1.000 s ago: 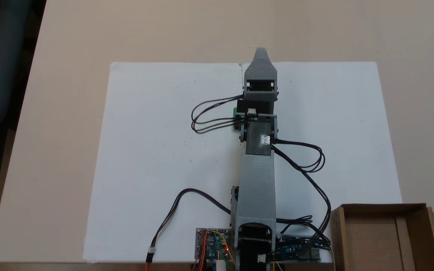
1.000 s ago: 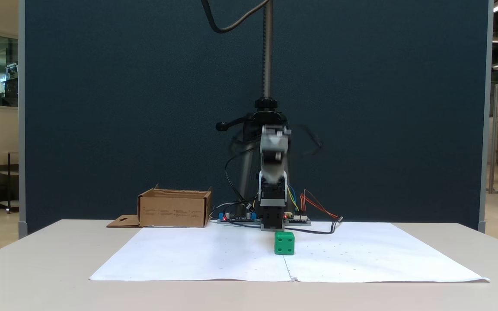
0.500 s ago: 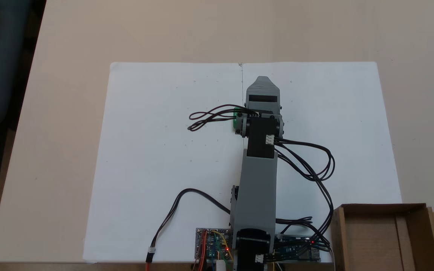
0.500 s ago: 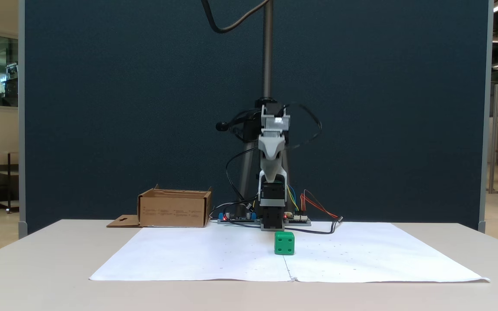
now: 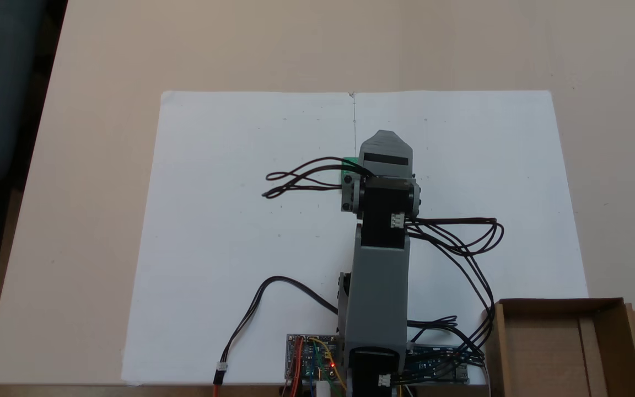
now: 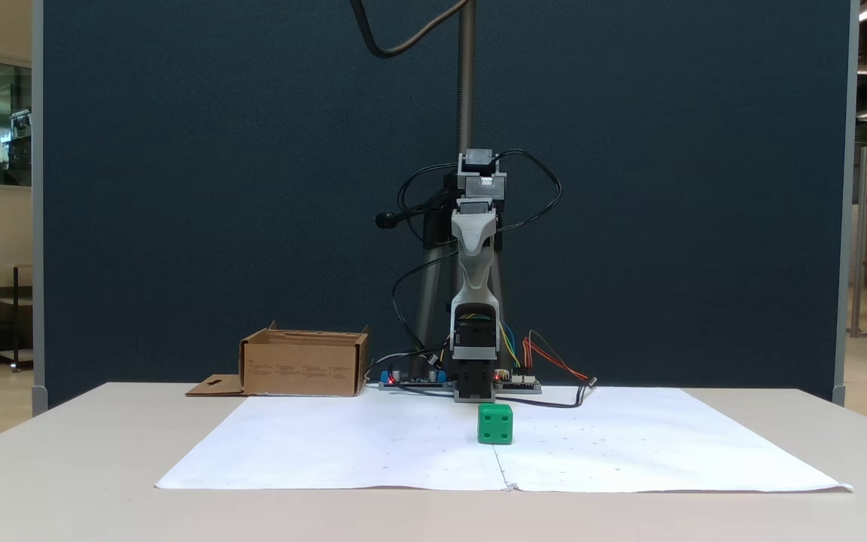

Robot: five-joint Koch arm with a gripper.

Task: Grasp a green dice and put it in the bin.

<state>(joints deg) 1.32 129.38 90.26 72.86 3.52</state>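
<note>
The green dice (image 6: 495,423) rests on the white paper (image 6: 629,452), pips on its front face. From above, only a sliver of the dice (image 5: 349,167) shows, left of the wrist, under black cables. My grey gripper (image 5: 386,135) hangs high over the paper with its tip pointing down and holds nothing. Seen from the front, the gripper (image 6: 473,292) is well above and behind the dice. Its jaws line up as one wedge, so their state is hidden. The brown cardboard bin (image 5: 598,353) stands beside the arm's base, at left in the front view (image 6: 304,369).
Circuit boards (image 5: 312,355) and loose black cables (image 5: 461,242) lie around the arm's base. The paper (image 5: 229,220) covers the middle of a beige table (image 5: 102,66). A dark blue partition (image 6: 215,188) stands behind the arm.
The arm has folded back toward its base and risen, and the gripper tip has swung down from the paper's far edge. The dice has not moved.
</note>
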